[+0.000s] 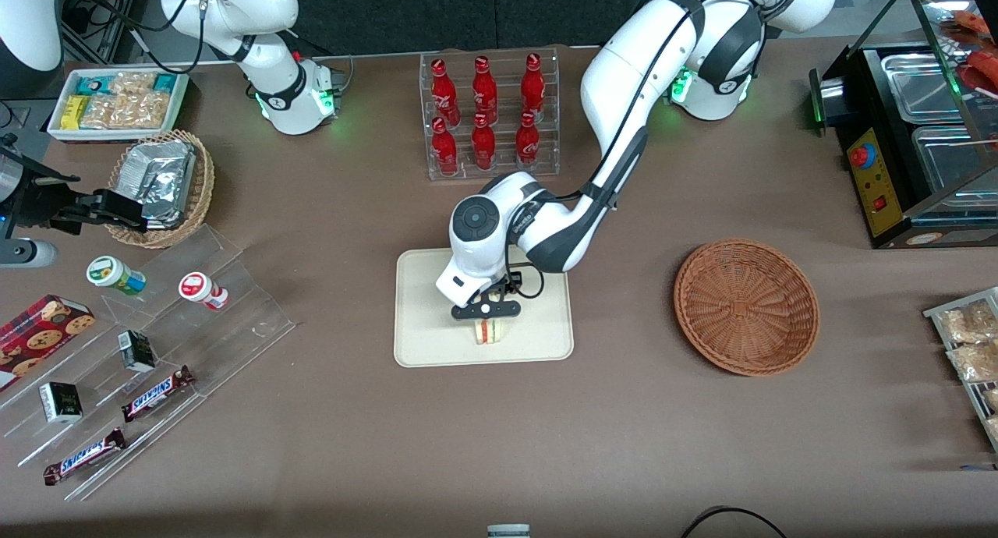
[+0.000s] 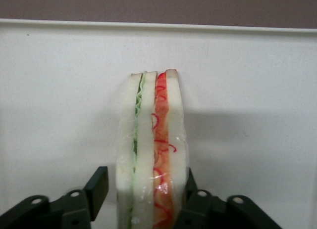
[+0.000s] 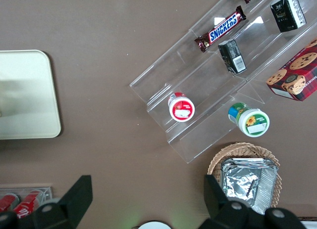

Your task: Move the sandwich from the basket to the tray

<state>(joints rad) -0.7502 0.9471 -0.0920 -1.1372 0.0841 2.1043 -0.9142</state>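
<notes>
The sandwich stands on edge on the cream tray, near the tray's edge closest to the front camera. In the left wrist view the sandwich shows white bread with green and red-orange layers, resting on the tray. My left gripper hangs straight over it, open, with a finger on each side. One finger stands clear of the bread with a gap; the other touches the bread's side. The reddish-brown basket sits empty toward the working arm's end of the table.
A clear rack of red bottles stands farther from the front camera than the tray. A clear tiered stand with snacks, a tan basket of foil packets and a white snack tray lie toward the parked arm's end. A black food warmer stands past the basket.
</notes>
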